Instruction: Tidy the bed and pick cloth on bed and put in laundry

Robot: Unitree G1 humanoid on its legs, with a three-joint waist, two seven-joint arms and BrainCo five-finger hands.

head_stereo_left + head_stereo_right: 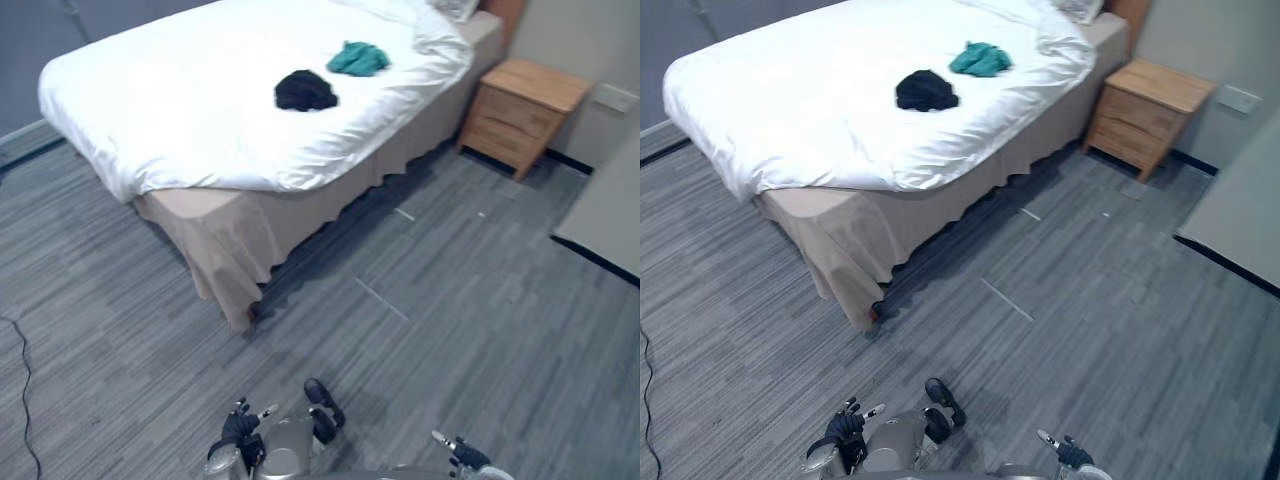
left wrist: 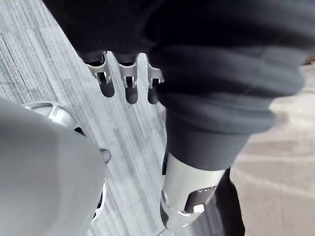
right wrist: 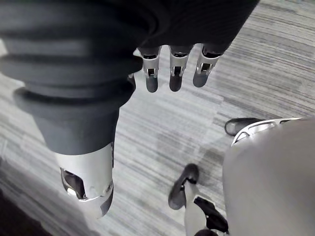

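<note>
Left hand and right hand show silver dark-tipped fingers, dark ribbed covers.

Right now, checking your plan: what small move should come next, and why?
Probably step toward the bed: the black cloth and teal cloth lie on it, far ahead, while the left hand and right hand hang open, holding nothing.

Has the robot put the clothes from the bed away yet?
Not yet. The white duvet looks fairly smooth already. Nothing is in hand: the left robot hand and right robot hand hang open over the floor. Left to do: the black cloth and teal cloth lie on the bed.
</note>
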